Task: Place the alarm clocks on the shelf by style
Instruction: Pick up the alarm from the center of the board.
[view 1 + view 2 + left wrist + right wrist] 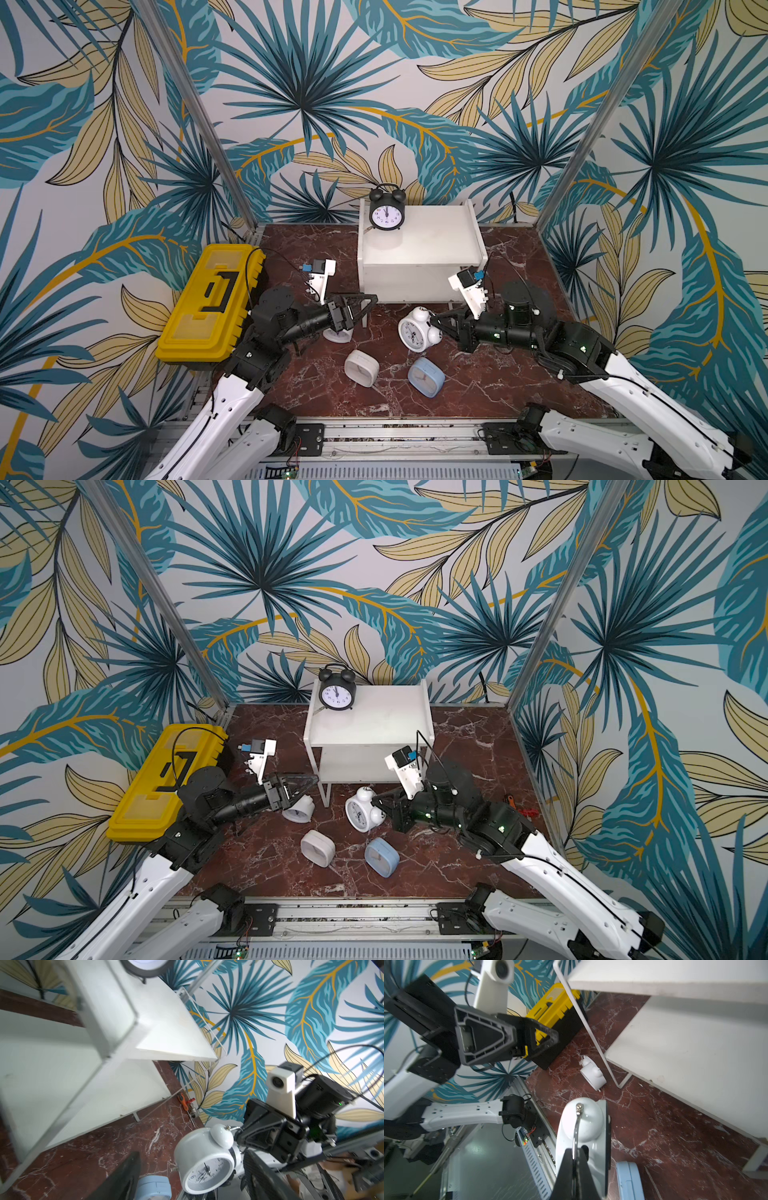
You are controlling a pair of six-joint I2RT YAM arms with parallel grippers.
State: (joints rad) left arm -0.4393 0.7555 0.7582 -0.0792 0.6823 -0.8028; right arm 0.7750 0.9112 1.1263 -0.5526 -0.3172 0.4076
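A black twin-bell alarm clock [387,210] [336,692] stands upright at the left rear of the white shelf's top board [428,249] [374,725]. My right gripper [434,322] [575,1153] is shut on the thin metal handle of a white twin-bell clock [415,330] [583,1126] [204,1163], which is tilted in front of the shelf. My left gripper [370,303] [192,1154] is open and holds nothing. It hovers over a second white twin-bell clock [338,334] [592,1076] lying by the shelf's leg. A white rounded-square clock [361,368] and a light blue one [426,377] lie nearer the front.
A yellow toolbox [212,303] [554,1007] sits at the left edge of the marble floor. An orange-handled screwdriver [185,1102] lies by the right wall. The shelf's lower board [685,1043] is bare. Patterned walls close in three sides.
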